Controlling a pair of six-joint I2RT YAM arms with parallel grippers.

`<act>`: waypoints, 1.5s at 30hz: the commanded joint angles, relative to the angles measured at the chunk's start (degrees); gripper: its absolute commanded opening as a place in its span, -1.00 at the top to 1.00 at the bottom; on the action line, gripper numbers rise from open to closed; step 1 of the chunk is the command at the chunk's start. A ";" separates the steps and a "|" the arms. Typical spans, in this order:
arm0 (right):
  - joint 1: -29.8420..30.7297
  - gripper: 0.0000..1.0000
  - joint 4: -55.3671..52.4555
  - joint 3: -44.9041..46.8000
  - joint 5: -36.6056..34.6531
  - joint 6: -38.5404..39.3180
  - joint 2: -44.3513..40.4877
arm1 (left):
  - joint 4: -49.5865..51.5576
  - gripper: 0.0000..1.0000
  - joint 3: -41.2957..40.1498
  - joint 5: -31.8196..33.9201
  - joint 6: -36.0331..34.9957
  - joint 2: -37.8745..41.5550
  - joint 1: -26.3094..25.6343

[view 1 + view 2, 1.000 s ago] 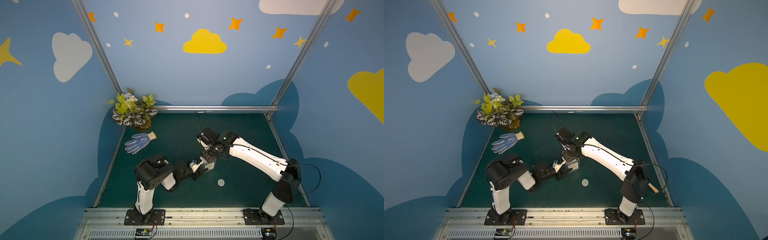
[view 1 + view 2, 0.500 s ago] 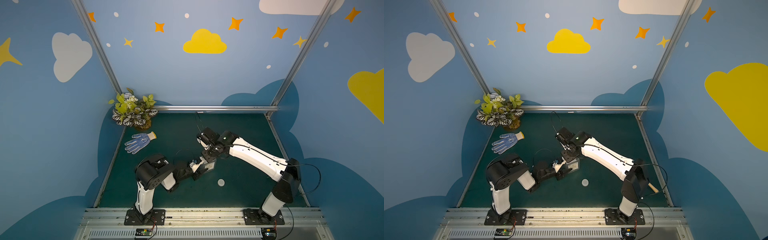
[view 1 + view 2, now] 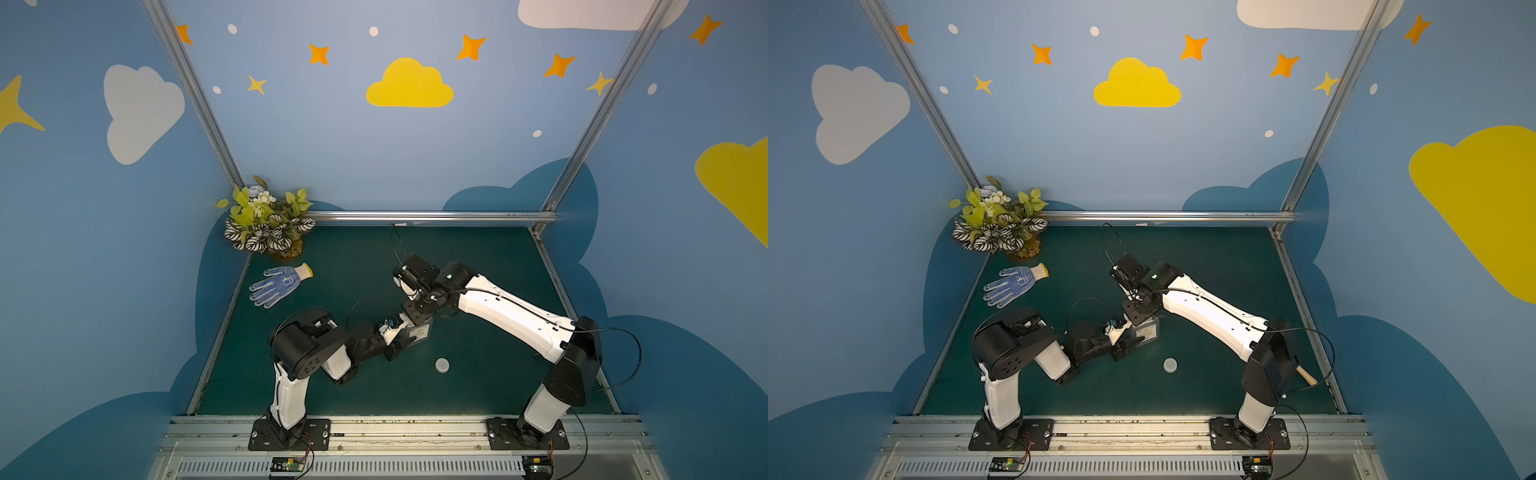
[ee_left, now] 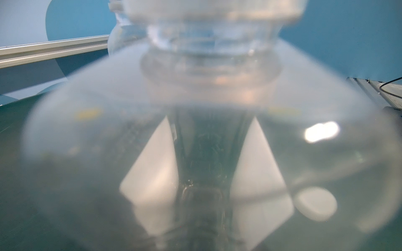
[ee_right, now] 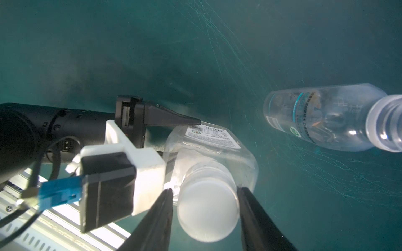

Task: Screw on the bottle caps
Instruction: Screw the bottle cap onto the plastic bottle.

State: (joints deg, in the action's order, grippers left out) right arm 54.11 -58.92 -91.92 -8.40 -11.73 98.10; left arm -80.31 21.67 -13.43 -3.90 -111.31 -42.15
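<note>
Two end effectors are gathered at the rectangular bottle, which is stood upright near the middle of the green bench. The left end effector is pressed in on the bottle's flat sides. In the right wrist view one black finger is seen laid against the labelled face, while the opposite finger is hidden behind the wrist camera mount.

A white cap is seated on the rectangular bottle's neck. The right end effector is hung directly over that bottle. Its fingers are spread just wider than the cap and set on either side of it, with a thin gap seen at one finger.

The round bottle is stood upright near the rectangular bottle but apart from it, its threaded neck bare. A second cap is seen loose on the bench, near the rectangular bottle on the side toward the arm bases. A blue-dotted glove and a potted plant are seen well apart from the rectangular bottle, to its far left.
</note>
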 commanded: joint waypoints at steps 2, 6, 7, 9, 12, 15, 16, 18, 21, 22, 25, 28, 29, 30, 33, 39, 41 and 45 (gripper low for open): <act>0.22 -0.04 0.11 -0.63 2.08 -0.58 -0.63 | 1.88 0.95 -0.23 0.69 -0.23 0.13 0.40; 0.23 -0.07 0.05 -0.55 2.17 -0.44 -0.89 | 1.86 0.95 -0.29 0.73 -0.23 0.04 0.45; 0.23 -0.07 0.03 -0.48 2.10 -0.40 -0.98 | 1.89 0.95 -0.28 0.73 -0.23 0.05 0.45; 0.23 -0.08 0.14 -0.33 1.96 -0.22 -1.23 | 1.83 0.95 -0.26 0.71 -0.23 0.06 0.44; 0.21 -0.08 0.29 0.03 1.73 0.43 -1.51 | 1.85 0.96 -0.27 0.61 -0.27 0.06 0.45; 0.19 -0.08 0.40 0.55 1.29 1.66 -1.84 | 1.90 0.95 -0.19 0.52 -0.31 -0.03 0.42; 0.21 -0.08 0.52 0.75 1.27 2.14 -1.94 | 1.83 0.96 -0.19 0.56 -0.32 0.02 0.50; 0.20 -0.08 0.81 1.12 1.28 3.15 -2.30 | 1.89 0.95 -0.23 0.45 -0.32 0.02 0.43; 0.14 -0.07 0.73 1.47 0.96 4.64 -2.57 | 1.86 0.95 -0.23 0.40 -0.40 -0.04 0.47; 0.12 -0.06 0.72 1.51 0.89 4.94 -2.61 | 1.76 0.95 -0.27 0.36 -0.41 0.01 0.47; 0.12 -0.03 0.78 1.86 0.98 5.94 -2.74 | 1.66 0.95 -0.27 0.31 -0.40 -0.13 0.43; 0.12 0.00 0.82 2.34 0.55 6.40 -3.00 | 1.58 0.95 -0.27 0.28 -0.41 -0.22 0.46; 0.12 0.02 0.90 2.56 0.35 6.45 -3.09 | 1.58 0.96 -0.24 0.29 -0.39 -0.20 0.55; 0.12 0.03 0.91 2.69 0.11 6.54 -3.10 | 1.51 0.96 -0.24 0.30 -0.43 -0.23 0.48; 0.12 0.05 1.07 3.02 0.14 7.02 -3.27 | 1.48 0.95 -0.25 0.23 -0.35 -0.29 0.51; 0.30 0.12 2.18 4.08 0.85 8.08 -3.80 | 1.30 0.95 -0.21 -0.09 -0.32 -0.47 0.50; 0.28 0.14 2.52 4.39 0.84 8.44 -4.04 | 1.34 0.95 -0.16 -0.20 -0.32 -0.53 0.52; 0.28 0.18 2.99 5.04 1.29 9.24 -4.54 | 1.09 0.95 -0.18 -0.48 -0.31 -0.75 0.50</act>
State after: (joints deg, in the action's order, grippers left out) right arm 54.11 -56.25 -88.01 -8.80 -3.68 95.35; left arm -80.31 21.67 -13.69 -4.27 -111.31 -42.09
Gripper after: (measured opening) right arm 0.432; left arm 0.508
